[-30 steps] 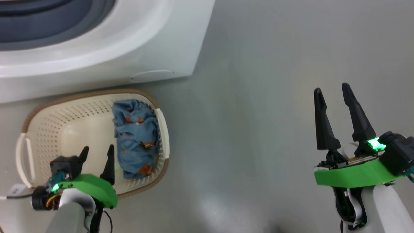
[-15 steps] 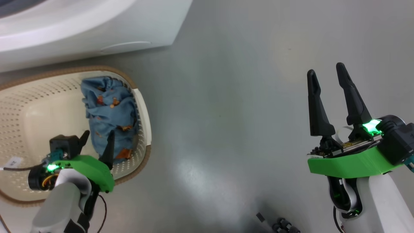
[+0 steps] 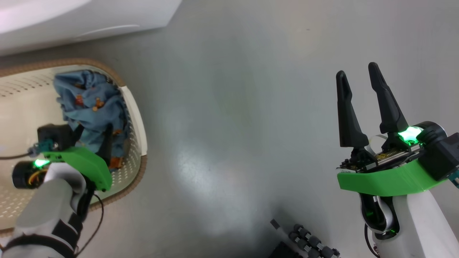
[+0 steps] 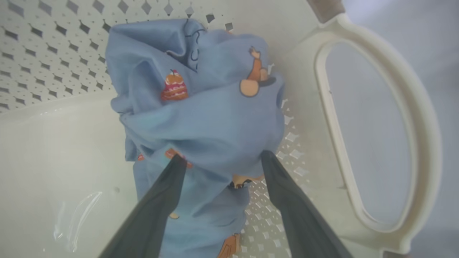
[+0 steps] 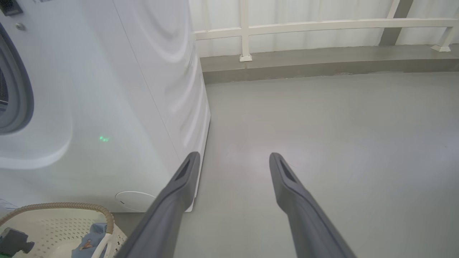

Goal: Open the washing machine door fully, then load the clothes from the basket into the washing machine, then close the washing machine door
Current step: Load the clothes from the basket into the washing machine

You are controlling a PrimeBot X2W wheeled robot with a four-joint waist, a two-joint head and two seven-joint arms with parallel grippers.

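The left pincer hung inside the basket with its two dark fingers spread wide, one on each side of the bundle of clothes. In the left wrist view the pincer had both tips in plain view above the blue printed clothes, the jaws apart and not squeezed on them. The bundle lay crumpled against the end wall of the basket, at the end with the white handle, and the rest of the basket floor was bare. The basket stood on the grey floor, just in front of the washing machine. The right pincer was well apart from it over open floor, fingers wide and holding nothing. In the right wrist view that pincer pointed past the front corner of the washing machine, whose round cover sat low on its front, near the basket.
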